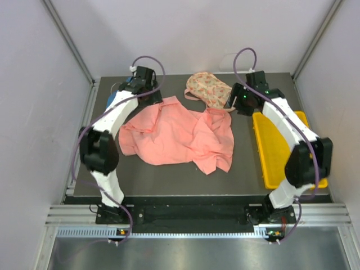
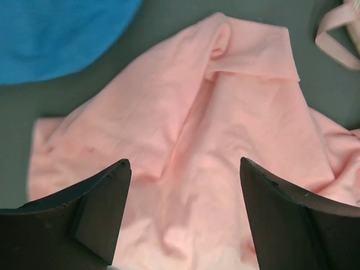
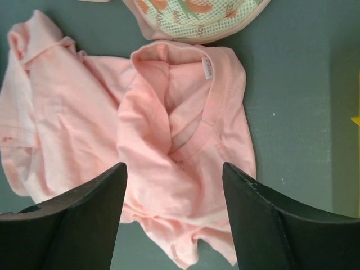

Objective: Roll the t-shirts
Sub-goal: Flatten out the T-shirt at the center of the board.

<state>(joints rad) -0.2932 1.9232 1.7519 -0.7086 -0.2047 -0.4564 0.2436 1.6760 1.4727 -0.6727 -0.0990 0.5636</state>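
While the top cam shows the salmon-pink t-shirt (image 1: 177, 138) lying crumpled w/ the yellow tray (image 1: 270, 160) apart on its right, partly under the right arm, the wrist cams show the jaws up close. The left gripper (image 2: 184, 164) is spread wide over the pink shirt's far-left part, and the right gripper (image 3: 174, 167) is less wide over its collar end. Right wrist cam alone picks up the white neck tag (image 3: 207, 67) inside that collar, w/ the floral t-shirt (image 3: 197, 19) just beyond the pink one. Left wrist cam shows the blue t-shirt (image 2: 56, 34) beyond the pink one's far-left edge, mostly hidden by the left arm from above.
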